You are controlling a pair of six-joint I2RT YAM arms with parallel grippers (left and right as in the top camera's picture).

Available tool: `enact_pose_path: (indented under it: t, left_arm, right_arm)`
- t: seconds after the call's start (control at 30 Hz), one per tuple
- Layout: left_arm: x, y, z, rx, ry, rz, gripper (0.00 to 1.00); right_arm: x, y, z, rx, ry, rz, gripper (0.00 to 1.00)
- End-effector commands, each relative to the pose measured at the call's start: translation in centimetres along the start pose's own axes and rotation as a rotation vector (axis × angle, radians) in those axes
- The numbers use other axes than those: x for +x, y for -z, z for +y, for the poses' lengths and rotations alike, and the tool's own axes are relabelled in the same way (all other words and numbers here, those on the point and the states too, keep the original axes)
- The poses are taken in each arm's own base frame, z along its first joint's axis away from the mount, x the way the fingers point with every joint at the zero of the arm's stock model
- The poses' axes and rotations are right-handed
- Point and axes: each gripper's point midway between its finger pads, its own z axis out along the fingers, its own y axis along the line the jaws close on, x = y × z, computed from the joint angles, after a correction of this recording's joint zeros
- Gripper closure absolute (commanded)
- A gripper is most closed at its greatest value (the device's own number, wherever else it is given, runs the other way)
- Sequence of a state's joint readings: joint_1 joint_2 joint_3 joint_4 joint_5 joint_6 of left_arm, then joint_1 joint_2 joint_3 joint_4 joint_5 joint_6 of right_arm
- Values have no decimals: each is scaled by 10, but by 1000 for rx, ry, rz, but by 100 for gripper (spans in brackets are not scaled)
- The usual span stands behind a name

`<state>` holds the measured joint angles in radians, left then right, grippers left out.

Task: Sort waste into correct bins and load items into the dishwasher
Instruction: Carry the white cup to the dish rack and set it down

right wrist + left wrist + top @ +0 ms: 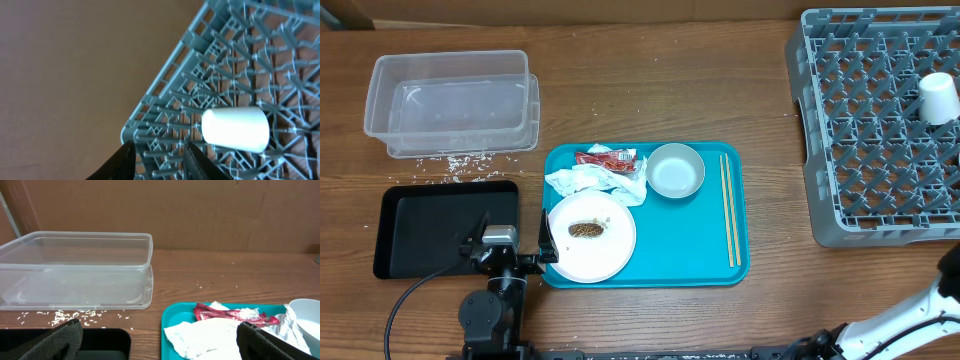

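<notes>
Status from my end: left gripper (510, 252) sits low over the seam between the black tray (420, 215) and the turquoise tray (710, 265). Its fingers (65, 340) are spread wide with nothing between them. One finger is over the black tray, the other over the turquoise tray's near-left corner, beside the plate (610, 258).

Right gripper (159, 150) hangs over a corner of the grey rack (165, 95). Fingers are apart and hold nothing. I can't make out this gripper in the overhead view.

Dishes:
- The cup (937, 97) is already in the rack (860, 130), toward the far right side. I can't tell which way up it sits.
- The plate is on the turquoise tray, front left, with the brown food scrap (586, 229) lying on it.
- The bowl (676, 170) is at the tray's back middle.
- The chopsticks (729, 210) lie side by side along the tray's right edge.

Waste:
- The napkin (595, 183) is crumpled behind the plate and touches its rim.
- The red wrapper (605, 157) is just behind the napkin.
- Loose rice grains (455, 160) are scattered on the table (670, 90) between the clear tub (450, 100) and the black tray.

I see nothing inside either the tub or the black tray.
</notes>
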<state>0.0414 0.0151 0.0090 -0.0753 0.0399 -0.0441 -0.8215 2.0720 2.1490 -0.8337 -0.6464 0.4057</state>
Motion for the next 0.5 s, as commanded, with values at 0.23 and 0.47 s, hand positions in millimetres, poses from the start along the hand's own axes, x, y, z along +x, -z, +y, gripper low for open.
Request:
enact_pose_path:
  t: [0.23,0.47]
  left_arm:
    - [0,0,2,-11,-22,-5,0]
    - [0,0,2,-11,-22,-5,0]
  right_arm:
    - [50,-97,-17,444,164,-50,80]
    - [87,-131,-53,703,244,-38,86]
